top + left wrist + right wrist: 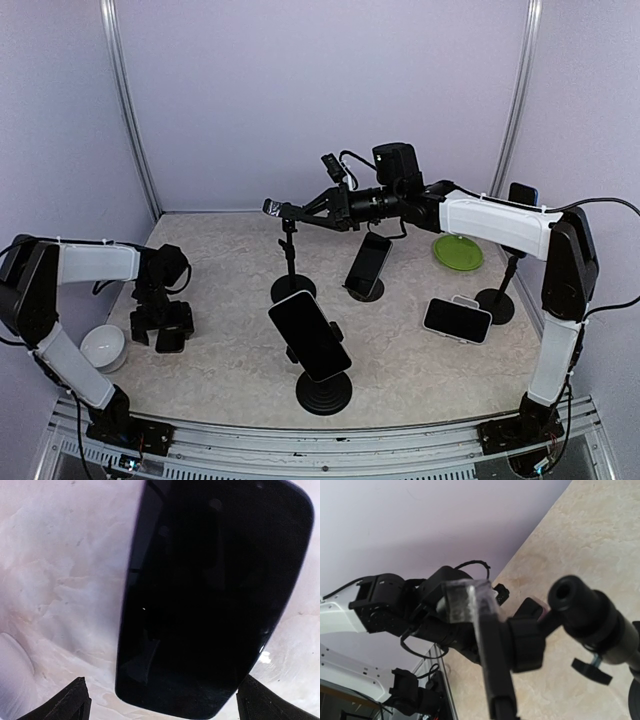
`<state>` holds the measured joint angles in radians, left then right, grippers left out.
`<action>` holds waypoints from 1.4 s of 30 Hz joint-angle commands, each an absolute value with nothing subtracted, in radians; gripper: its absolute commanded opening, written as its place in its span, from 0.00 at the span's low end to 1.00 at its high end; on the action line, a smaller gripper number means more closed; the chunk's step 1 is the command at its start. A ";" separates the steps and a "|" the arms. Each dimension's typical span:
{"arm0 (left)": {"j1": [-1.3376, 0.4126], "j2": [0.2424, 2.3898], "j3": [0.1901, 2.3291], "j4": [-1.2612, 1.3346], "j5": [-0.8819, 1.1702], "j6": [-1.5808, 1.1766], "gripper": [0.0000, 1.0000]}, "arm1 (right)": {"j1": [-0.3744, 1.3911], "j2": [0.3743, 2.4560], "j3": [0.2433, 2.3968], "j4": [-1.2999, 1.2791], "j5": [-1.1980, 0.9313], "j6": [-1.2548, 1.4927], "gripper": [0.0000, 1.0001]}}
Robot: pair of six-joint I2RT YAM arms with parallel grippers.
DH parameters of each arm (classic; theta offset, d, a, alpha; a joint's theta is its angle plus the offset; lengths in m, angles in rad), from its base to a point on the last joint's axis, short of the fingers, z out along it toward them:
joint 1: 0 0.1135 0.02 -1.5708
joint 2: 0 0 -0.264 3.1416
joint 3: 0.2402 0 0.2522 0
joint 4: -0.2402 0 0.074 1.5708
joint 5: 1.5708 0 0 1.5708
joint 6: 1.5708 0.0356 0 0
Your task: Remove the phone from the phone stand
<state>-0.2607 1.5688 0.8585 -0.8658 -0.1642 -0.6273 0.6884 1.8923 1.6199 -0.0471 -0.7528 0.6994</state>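
Note:
A black phone (210, 595) lies flat on the table under my left gripper (160, 332). In the left wrist view the two fingertips (75, 702) stand spread on either side of the phone's near end, apart from it. My right gripper (297, 211) reaches left to the head of an empty black phone stand (290, 260) at the back middle. It looks closed on the stand's holder bar (492, 675), which has a clear tip (467, 602). My right fingers do not show clearly in the right wrist view.
A phone on a stand (310, 335) is at the front centre. Another phone on a stand (368, 265) is in the middle. A third phone (457, 320) rests low at right beside a tall stand (505, 275). A green plate (458, 252) is at the back right. A white bowl (103, 347) is at the left.

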 commanded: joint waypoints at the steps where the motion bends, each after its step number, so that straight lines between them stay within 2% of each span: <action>1: -0.255 1.521 0.886 -0.924 -0.252 -0.670 0.99 | 0.672 1.880 1.609 -0.048 -0.756 0.703 0.00; 6: -0.255 1.478 0.938 -0.891 -0.208 -0.630 0.99 | 0.672 1.875 1.608 -0.052 -0.758 0.698 0.00; 9: -0.330 1.440 1.024 -0.824 -0.129 -0.561 0.99 | 0.672 1.870 1.608 -0.056 -0.761 0.694 0.00; 14: -0.479 1.353 1.134 -0.571 -0.019 -0.456 0.99 | 0.672 1.868 1.609 -0.056 -0.769 0.691 0.00; 21: -0.555 1.294 1.169 -0.269 0.110 -0.377 0.98 | 0.672 1.867 1.615 -0.065 -0.773 0.685 0.00; 36: -0.628 1.494 1.455 -0.411 0.067 -0.392 0.55 | 0.687 1.897 1.673 -0.107 -0.760 0.670 0.00; 42: -0.646 1.533 1.486 -0.458 0.034 -0.373 0.44 | 0.690 1.910 1.694 -0.117 -0.755 0.672 0.00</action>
